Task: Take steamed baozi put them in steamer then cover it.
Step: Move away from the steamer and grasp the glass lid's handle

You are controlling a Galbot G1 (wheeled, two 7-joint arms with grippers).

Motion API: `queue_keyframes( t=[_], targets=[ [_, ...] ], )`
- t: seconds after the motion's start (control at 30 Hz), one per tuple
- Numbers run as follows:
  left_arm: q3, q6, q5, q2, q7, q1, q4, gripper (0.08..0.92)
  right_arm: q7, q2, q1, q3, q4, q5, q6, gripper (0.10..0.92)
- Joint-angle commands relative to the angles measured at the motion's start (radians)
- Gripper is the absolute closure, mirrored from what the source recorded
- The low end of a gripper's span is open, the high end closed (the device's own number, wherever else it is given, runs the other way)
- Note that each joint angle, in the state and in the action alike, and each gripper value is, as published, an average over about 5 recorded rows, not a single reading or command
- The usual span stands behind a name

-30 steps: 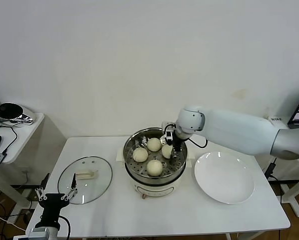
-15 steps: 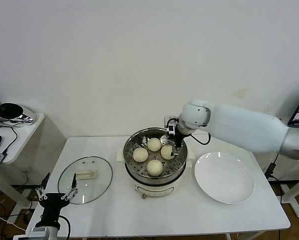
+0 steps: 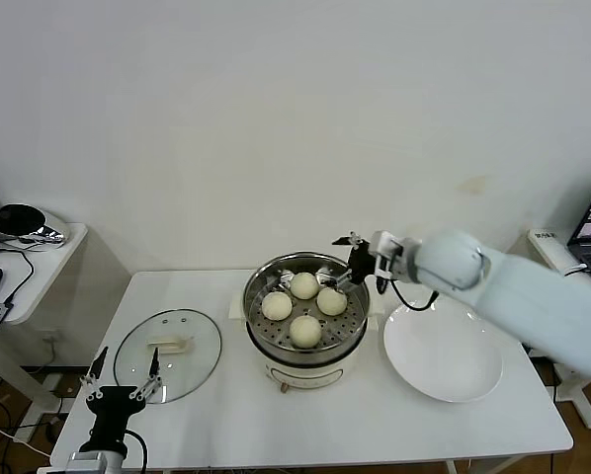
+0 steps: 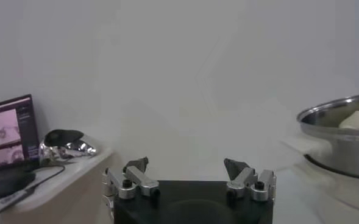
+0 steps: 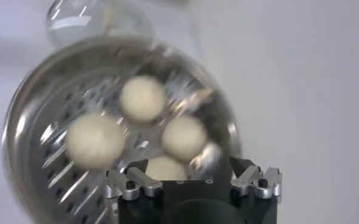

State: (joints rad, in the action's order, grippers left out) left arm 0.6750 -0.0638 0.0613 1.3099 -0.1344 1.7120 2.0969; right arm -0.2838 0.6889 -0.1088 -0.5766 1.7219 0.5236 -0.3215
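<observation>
The steamer (image 3: 297,363) stands mid-table with four steamed baozi on its perforated tray: one at the back (image 3: 304,285), one on the right (image 3: 331,301), one on the left (image 3: 277,305) and one at the front (image 3: 305,330). My right gripper (image 3: 350,259) is open and empty, above the steamer's far right rim; its wrist view looks down on the steamer (image 5: 33,115) and its baozi (image 5: 142,97). The cover (image 3: 167,354) lies flat on the table to the left. My left gripper (image 3: 123,380) is open, raised over the table's front left edge, just in front of the cover.
An empty white plate (image 3: 444,349) lies right of the steamer. A side table (image 3: 34,259) with a shiny object (image 3: 19,222) stands at the far left. The left wrist view shows the steamer's rim (image 4: 344,115) ahead.
My right gripper let go of the fourth baozi in the steamer, rose out of the pot and drew back to the right. My left gripper shifted slightly.
</observation>
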Motion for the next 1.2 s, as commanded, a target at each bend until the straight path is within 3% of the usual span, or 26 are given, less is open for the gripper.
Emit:
queue_keyframes(
  t=[0.03, 0.27, 0.47, 0.67, 0.87, 1.2],
  targets=[
    [-0.026, -0.011, -0.025, 0.019, -0.002, 0.007, -0.010, 0.177, 0.189, 0.250, -1.024, 1.074, 0.096, -0.231, 0.442, 0.203],
    [-0.044, -0.037, -0.164, 0.029, -0.036, 0.029, -0.054, 0.177, 0.050, 0.529, -1.237, 1.367, 0.083, -0.289, 0.602, 0.203],
    [-0.014, -0.040, -0.525, -0.007, -0.066, 0.038, -0.119, 0.177, 0.042, 0.646, -1.369, 1.505, 0.134, -0.310, 0.537, 0.203],
    [0.031, -0.039, -0.973, -0.075, -0.034, 0.025, -0.199, 0.177, 0.086, 0.669, -1.487, 1.608, 0.183, -0.313, 0.471, 0.203],
    [0.019, -0.057, -1.287, -0.144, -0.034, -0.084, -0.340, 0.177, 0.148, 0.707, -1.527, 1.694, 0.205, -0.283, 0.450, 0.203],
    [-0.035, -0.070, -1.370, -0.186, -0.020, -0.277, -0.502, 0.177, 0.151, 0.755, -1.546, 1.712, 0.197, -0.308, 0.462, 0.203]
  ],
)
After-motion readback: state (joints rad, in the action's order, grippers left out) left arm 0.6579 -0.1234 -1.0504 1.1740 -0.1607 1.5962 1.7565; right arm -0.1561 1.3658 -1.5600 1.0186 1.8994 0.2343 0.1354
